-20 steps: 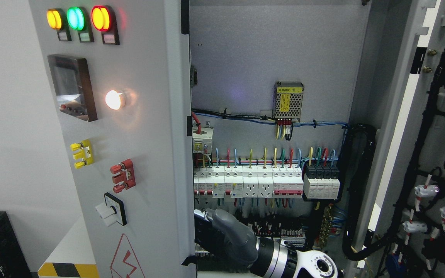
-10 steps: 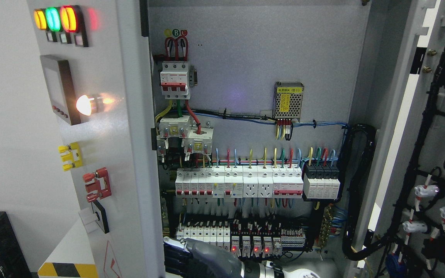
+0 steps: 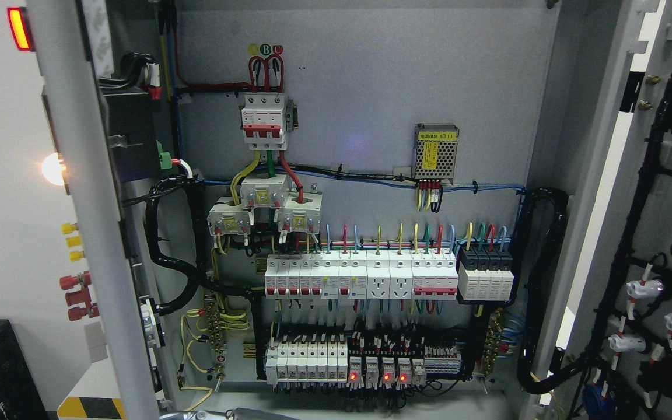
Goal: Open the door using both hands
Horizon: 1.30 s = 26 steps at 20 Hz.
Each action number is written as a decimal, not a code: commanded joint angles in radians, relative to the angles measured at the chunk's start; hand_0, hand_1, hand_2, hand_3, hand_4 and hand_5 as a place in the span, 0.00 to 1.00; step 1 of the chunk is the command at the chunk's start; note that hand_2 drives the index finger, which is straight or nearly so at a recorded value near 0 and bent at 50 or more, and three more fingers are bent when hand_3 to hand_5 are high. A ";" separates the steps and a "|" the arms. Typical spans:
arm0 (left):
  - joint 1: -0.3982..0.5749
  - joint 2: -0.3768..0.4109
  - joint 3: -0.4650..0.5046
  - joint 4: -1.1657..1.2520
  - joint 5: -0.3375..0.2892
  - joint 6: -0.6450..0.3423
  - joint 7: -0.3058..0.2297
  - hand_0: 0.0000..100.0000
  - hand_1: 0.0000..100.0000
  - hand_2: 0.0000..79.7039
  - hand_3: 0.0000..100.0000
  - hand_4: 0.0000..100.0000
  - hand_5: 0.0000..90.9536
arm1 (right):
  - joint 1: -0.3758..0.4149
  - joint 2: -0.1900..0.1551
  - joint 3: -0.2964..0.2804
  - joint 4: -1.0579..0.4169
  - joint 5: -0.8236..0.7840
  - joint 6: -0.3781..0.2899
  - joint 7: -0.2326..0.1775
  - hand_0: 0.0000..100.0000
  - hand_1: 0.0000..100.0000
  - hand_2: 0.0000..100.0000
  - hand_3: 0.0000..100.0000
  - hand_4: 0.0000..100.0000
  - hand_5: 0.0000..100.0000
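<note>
The left door point(image 3: 88, 233) is smooth painted metal with a matt grey finish, as is the right door point(image 3: 604, 175). The cabinet back panel point(image 3: 371, 87) looks finely textured matt grey metal. The circuit breakers point(image 3: 336, 277) are glossy white plastic. The power supply point(image 3: 436, 153) has a perforated bare-metal cover.

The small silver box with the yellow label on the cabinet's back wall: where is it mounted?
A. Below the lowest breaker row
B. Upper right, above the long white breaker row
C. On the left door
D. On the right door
B: the box hangs on the back wall, above the right part of the breaker row.
</note>
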 commanded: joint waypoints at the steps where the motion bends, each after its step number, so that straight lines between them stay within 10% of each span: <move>1: 0.000 0.000 0.000 0.000 0.000 0.000 0.000 0.00 0.00 0.00 0.00 0.00 0.00 | 0.002 -0.006 0.126 -0.028 0.006 0.002 -0.001 0.00 0.00 0.00 0.00 0.00 0.00; 21: 0.000 0.000 0.000 0.000 0.000 -0.002 0.000 0.00 0.00 0.00 0.00 0.00 0.00 | -0.028 0.125 0.135 0.015 0.133 0.052 -0.002 0.00 0.00 0.00 0.00 0.00 0.00; 26: -0.002 0.000 0.000 0.000 0.002 0.000 0.000 0.00 0.00 0.00 0.00 0.00 0.00 | -0.025 0.112 0.069 0.032 0.136 0.057 -0.002 0.00 0.00 0.00 0.00 0.00 0.00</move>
